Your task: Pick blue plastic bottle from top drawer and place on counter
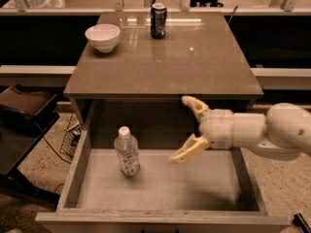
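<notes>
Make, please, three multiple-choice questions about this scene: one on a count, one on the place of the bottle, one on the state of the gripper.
1. How many things stand on the counter?
A. one
B. two
C. four

2. Where is the blue plastic bottle?
A. on the counter
B. in the top drawer, in its left part
C. on the floor

3. In what state is the gripper?
A. open, holding nothing
B. shut on the bottle
C. shut and empty

Answers:
1 B: only the white bowl and the dark can stand there.
2 B: it stands upright on the drawer's pale bottom.
3 A: its fingers are spread wide over the drawer, to the right of the bottle and apart from it.
</notes>
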You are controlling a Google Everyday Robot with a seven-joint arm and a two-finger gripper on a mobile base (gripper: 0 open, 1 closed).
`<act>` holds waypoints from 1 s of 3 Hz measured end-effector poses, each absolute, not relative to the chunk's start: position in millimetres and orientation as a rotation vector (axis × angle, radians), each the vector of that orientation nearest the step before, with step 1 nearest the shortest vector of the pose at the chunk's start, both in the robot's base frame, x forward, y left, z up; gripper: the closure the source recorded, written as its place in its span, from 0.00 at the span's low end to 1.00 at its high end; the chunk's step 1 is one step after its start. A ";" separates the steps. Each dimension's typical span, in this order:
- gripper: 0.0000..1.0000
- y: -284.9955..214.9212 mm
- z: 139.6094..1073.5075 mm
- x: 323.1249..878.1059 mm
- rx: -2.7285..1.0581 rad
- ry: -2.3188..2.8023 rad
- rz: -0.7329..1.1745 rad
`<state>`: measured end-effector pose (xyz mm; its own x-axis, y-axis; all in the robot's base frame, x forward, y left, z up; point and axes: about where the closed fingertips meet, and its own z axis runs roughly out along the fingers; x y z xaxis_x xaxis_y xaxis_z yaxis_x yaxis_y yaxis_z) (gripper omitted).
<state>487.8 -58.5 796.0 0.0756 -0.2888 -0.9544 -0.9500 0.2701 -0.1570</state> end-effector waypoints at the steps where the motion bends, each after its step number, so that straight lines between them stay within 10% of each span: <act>1: 0.00 -28.7 764.6 498.3 -1.242 1.434 0.825; 3: 0.00 27.6 715.3 498.6 -1.289 1.417 0.950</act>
<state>498.6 27.6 715.3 0.0214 -0.2394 -0.9707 -0.9889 0.1379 -0.0558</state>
